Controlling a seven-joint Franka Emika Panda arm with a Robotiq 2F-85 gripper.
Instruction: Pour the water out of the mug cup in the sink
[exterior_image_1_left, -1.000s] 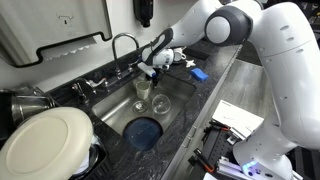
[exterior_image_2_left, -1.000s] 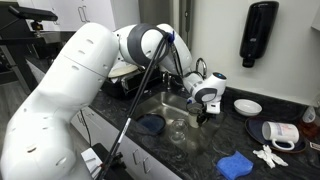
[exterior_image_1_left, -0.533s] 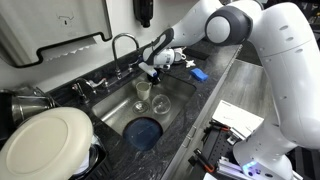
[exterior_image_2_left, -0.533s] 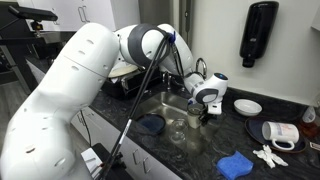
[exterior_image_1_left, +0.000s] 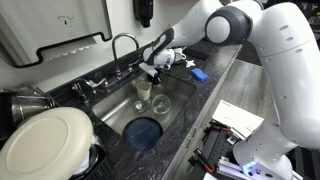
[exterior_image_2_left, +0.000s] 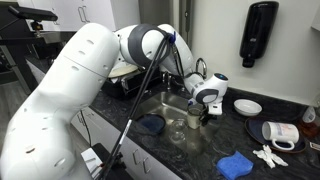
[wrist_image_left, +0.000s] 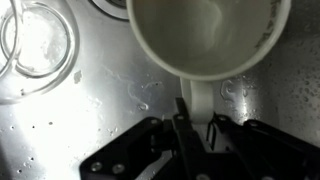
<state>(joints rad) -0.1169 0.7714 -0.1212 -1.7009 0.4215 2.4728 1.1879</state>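
Cut off by the top edge of the wrist view: the far rim of the mug cup (wrist_image_left: 210, 35), and by the left edge a part of the clear glass (wrist_image_left: 35, 45). Hidden between the closed fingers of the gripper (wrist_image_left: 196, 128): the lower end of the cup's handle. Too small in both exterior views to tell water in the cup.

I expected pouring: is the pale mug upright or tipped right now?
Upright: the mug stands on the sink floor, its round rim facing the wrist camera.
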